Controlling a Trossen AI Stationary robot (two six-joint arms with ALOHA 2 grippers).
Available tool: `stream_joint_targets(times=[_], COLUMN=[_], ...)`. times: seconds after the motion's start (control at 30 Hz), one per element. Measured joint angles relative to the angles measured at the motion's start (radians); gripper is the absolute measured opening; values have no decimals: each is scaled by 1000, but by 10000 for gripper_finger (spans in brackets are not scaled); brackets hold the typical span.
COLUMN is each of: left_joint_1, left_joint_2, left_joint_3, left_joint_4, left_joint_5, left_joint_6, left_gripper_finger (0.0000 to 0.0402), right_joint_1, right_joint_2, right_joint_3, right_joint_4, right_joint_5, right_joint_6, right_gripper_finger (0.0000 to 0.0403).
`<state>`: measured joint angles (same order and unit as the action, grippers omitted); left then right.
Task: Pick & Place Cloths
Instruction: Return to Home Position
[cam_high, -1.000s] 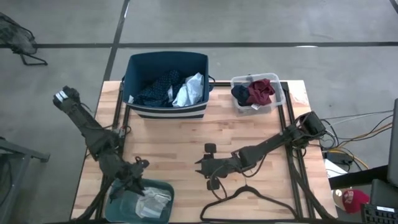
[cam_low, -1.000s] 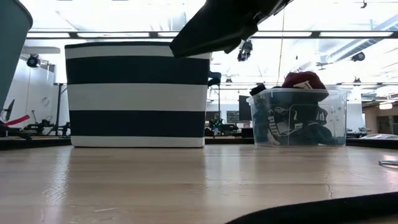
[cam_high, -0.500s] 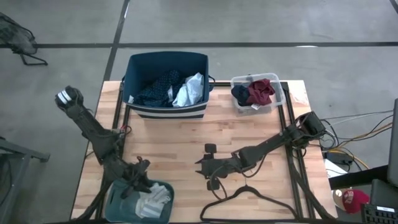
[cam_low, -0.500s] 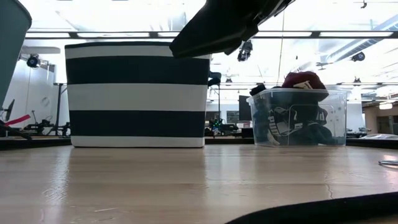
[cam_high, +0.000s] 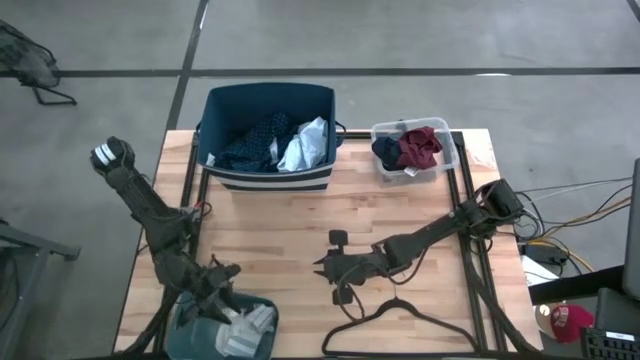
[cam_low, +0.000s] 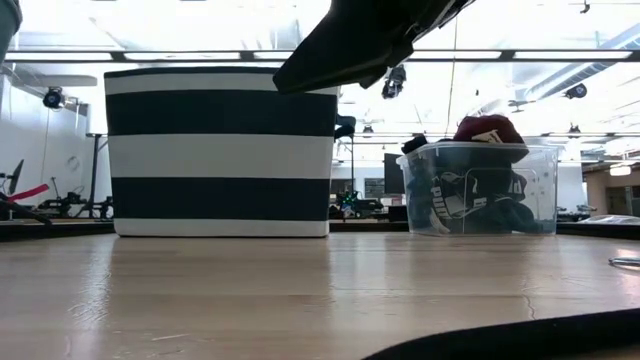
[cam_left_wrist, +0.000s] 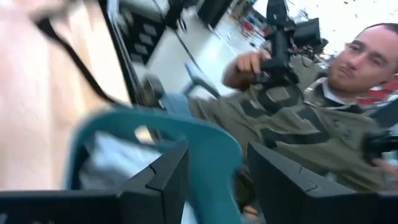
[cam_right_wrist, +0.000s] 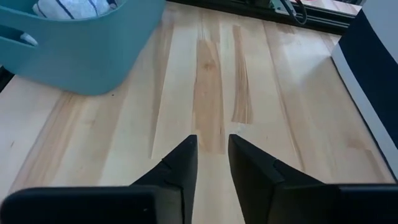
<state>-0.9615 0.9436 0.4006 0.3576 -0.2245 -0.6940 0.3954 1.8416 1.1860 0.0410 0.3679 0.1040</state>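
High view: limp, light white and grey cloths (cam_high: 250, 323) are being kept in the teal plastic tub (cam_high: 188, 322), likely best pinched at a raised fold, with left gripper (cam_high: 226, 298) and right gripper (cam_high: 328, 270) partly open and closing, empty.

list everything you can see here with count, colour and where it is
table: 1, light wood, under everything
bin: 1, navy with white stripes, far edge
patterned cloth: 1, navy, in the bin
shirt: 1, light blue-grey, in the bin
clear tub: 1, far right corner
maroon piece: 1, in the clear tub
dark piece: 1, navy, same tub
teal tub: 1, near left corner
cloths: count unclear, white and grey, in teal tub
hanger: 1, black, near edge
person: 1, olive top, beyond the table
left end effector: partly open, over teal tub
right end effector: partly open, empty, over mid-table
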Motion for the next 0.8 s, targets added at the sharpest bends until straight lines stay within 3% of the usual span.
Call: stream_joint_targets(times=[0.2,0.37,0.5,0.57,0.73,0.8], left_joint_1=[27,169,312,381,521,545], left_joint_2=[-2,3,10,23,26,-3], left_joint_3=[8,7,3,-5,-38,-51], left_joint_4=[1,8,-3,9,85,83], left_joint_5=[-188,-240,-233,-196,10,31], left_joint_6=[312,463,526,546,590,594], left_gripper_finger=[158,88,12,12,11,6], right_joint_1=[0,-11,-20,-23,-24,-24], right_joint_2=[0,0,-22,-50,-165,-231], right_joint_3=[-5,-27,-89,-145,-303,-365], right_joint_4=[3,83,174,234,382,404], right_joint_5=[-2,-2,-2,-3,-2,-2], right_joint_6=[-56,-88,-105,-116,-137,-132], right_gripper_finger=[40,10,8,8,8,8])
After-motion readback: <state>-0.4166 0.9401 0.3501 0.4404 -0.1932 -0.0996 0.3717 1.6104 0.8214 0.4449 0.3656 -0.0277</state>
